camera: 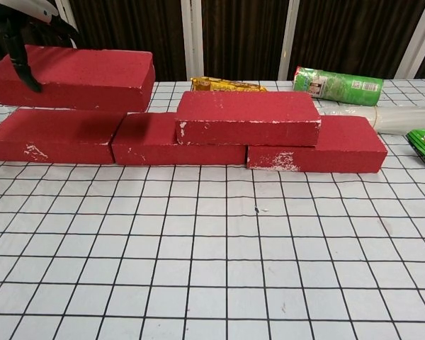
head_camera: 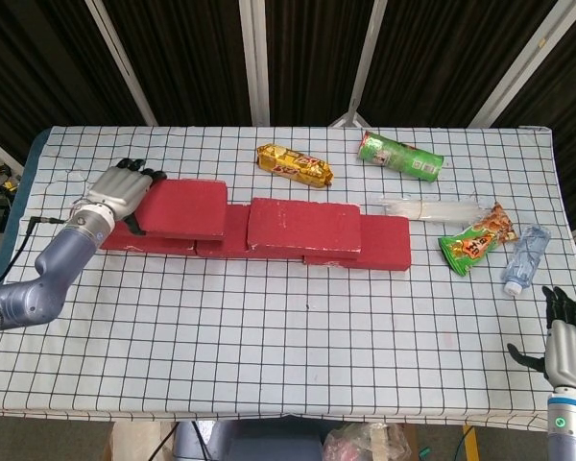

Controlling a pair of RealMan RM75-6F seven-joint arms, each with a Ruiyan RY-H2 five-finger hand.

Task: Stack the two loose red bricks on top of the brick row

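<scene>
My left hand (head_camera: 118, 192) has its fingers clamped on the red brick's (head_camera: 182, 207) left end, over the brick row (camera: 177, 138). My right hand (head_camera: 566, 341) hovers over the table's front right corner, fingers apart.

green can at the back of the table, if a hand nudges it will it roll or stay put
The green can lies on its side on the flat table, so a sideways nudge would likely roll it. Nothing appears to touch or block it. It looks rigid, so it probably would not crush under a light push.

A grid-patterned tablecloth (head_camera: 298, 365) before dark corrugated panels (head_camera: 182, 58).
</scene>
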